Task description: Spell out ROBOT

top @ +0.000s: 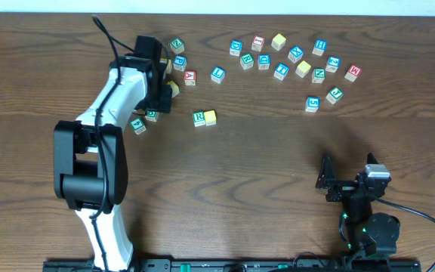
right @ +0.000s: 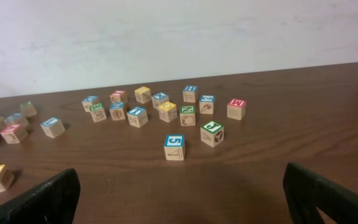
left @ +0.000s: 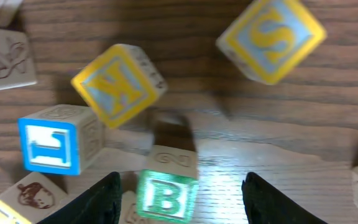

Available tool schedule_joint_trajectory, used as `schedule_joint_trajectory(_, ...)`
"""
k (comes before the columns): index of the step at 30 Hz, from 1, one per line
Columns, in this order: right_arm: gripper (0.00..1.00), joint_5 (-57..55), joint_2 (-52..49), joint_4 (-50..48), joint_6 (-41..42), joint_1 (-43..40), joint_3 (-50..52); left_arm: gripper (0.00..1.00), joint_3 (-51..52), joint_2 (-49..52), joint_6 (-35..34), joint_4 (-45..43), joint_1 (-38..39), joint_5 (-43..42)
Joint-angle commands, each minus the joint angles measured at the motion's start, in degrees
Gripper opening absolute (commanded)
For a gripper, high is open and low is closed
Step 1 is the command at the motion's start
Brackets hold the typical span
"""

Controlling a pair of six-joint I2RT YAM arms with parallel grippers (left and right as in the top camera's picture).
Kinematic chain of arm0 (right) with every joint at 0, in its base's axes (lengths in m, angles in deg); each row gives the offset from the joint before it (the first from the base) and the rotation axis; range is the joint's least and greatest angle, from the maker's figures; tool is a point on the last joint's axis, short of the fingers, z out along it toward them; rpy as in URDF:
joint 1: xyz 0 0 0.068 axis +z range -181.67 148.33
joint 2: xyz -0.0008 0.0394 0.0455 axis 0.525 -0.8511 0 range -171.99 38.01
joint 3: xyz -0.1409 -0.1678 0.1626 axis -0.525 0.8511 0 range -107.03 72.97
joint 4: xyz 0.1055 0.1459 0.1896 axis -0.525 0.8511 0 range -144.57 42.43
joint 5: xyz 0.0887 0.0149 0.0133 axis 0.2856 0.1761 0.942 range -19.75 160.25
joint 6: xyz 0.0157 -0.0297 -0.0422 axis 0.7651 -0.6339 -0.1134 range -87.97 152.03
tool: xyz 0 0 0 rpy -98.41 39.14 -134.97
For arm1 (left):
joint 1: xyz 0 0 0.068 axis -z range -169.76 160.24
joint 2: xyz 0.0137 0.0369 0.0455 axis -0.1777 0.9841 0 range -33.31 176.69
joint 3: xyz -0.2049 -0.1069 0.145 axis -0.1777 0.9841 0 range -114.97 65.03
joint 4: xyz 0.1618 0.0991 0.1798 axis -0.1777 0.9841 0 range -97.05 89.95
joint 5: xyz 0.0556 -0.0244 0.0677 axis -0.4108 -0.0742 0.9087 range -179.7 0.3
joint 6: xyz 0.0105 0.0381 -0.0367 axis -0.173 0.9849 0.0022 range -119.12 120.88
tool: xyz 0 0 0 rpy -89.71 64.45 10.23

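The left claw [left: 182, 185] stands partly open, holding nothing, with the green B block [left: 163, 200] between its fingers at 6 o'clock. It looks like light, hard wood; pinch opposite flat faces.

The left arm [top: 104, 113] has white shells, black joints and a trailing black cable [top: 106, 38]. Its left claw [left: 182, 186] is black. The right arm [top: 362, 208] is black, with green lights [top: 345, 219] near its base.

The left arm [top: 115, 98] stretches far forward, wrist angled down, left gripper [left: 182, 186] with jaws partly open. The right arm [top: 362, 198] sits folded near its base, right gripper [right: 179, 186] seemingly wide open.
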Motion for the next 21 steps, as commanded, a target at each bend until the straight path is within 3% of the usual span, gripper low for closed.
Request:
schedule_joint_trajectory(1,0.99,-0.1,0.1,0.2,-0.7,-0.6,0.1,0.61,-0.2,1.6,-1.4,0.0,-0.9,0.5)
schedule_joint_trajectory(13,0.99,-0.1,0.1,0.2,-0.7,-0.6,0.1,0.52,-0.2,4.0,-1.6,-0.2,-0.6,-1.1)
schedule_joint_trajectory(21,0.99,0.0,0.1,0.2,-0.7,-0.6,0.1,0.36,-0.2,4.0,-1.6,-0.2,-0.6,-1.0)
